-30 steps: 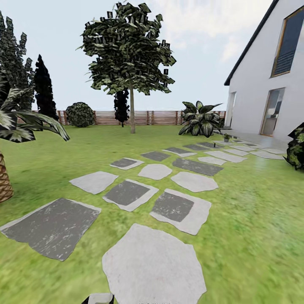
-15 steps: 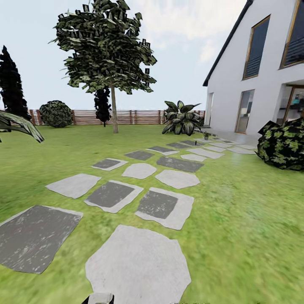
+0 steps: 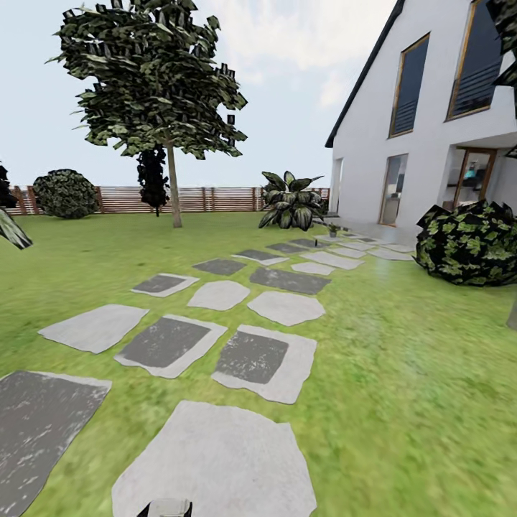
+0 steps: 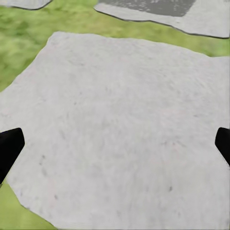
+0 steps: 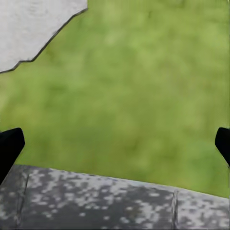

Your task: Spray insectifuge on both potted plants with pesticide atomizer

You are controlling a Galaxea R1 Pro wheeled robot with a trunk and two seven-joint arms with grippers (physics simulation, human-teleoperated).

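View panned right; irregular stone slabs [image 3: 266,355]

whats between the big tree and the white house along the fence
In the head view, a broad-leaved plant stands between the tree and the house.

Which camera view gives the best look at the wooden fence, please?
The head view shows it best: the wooden fence runs as a brown slatted band along the far edge of the lawn, behind the tree. The left wrist view looks down on a pale paving slab, the right wrist view on grass, so they add nothing on the fence.
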